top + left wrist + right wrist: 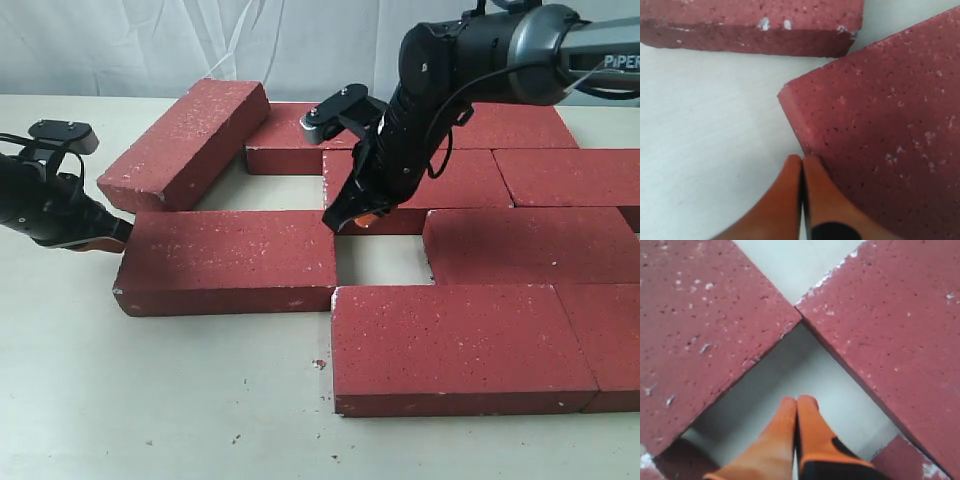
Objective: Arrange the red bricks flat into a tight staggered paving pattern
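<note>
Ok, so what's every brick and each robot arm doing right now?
loose brick, flat, straight, not yet pushed up to its row.
crooked brick, flat, turned at a slant, outside the pattern.
gap, open, bare table showing.
other bricks, flat, packed in staggered rows.
left gripper, jaws shut, tips at the loose brick's end.
right gripper, jaws shut, pointing down into the gap.

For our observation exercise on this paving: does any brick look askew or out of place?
Yes. The back-left brick lies diagonally, off the straight rows. A bare gap also shows in the middle of the paving, where the shut right gripper points, so the pattern is not tight.
</note>
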Available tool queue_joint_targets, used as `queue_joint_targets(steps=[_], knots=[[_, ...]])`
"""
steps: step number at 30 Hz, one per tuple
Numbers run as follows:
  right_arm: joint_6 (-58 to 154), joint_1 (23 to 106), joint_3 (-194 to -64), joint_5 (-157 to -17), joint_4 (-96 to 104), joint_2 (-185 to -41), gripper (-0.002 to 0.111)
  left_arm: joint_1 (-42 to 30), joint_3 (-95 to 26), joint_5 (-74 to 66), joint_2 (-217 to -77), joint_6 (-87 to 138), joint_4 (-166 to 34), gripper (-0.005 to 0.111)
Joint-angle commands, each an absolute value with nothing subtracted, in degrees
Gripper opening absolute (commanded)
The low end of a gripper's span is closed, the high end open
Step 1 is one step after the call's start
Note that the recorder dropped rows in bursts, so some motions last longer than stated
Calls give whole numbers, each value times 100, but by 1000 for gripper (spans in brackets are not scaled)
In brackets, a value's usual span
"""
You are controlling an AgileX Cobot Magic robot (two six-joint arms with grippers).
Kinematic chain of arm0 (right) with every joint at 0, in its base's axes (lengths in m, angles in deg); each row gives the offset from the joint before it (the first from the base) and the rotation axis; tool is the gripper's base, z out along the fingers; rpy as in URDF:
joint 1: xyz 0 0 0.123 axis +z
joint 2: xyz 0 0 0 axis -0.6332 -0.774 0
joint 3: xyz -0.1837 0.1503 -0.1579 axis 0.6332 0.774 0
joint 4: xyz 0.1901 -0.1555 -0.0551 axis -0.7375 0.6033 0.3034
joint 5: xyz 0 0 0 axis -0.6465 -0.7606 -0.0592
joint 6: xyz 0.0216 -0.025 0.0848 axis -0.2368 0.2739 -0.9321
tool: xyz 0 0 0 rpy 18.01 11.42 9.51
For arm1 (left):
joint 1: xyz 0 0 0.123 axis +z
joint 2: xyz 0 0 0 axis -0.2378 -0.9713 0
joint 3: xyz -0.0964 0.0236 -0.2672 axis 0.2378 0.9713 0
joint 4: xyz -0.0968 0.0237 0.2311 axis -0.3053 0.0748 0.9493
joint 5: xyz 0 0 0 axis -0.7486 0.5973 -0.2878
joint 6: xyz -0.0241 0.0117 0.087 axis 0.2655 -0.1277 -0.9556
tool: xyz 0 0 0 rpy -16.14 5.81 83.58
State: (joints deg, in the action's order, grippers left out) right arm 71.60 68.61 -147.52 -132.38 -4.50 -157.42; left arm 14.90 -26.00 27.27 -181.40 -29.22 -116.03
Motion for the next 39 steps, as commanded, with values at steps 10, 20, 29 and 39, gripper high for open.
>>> queue_joint_targets(steps=[10,20,29,39], knots=[[7249,6858,-14722,-12849,-688,-15997,-1,1476,-2620,2736,-18136,-2971,-11720,0],[7354,6858,-14722,-12987,-699,-15997,-1,1315,-2620,2734,-18136,-3119,-11871,0],[7170,6858,-14722,-13542,261,-15880,-1,923,-2620,2425,-18136,-3119,-11856,0],[6939,6568,-14722,-13493,432,-15430,-1,724,-2629,2236,-18136,-3272,-12049,0]])
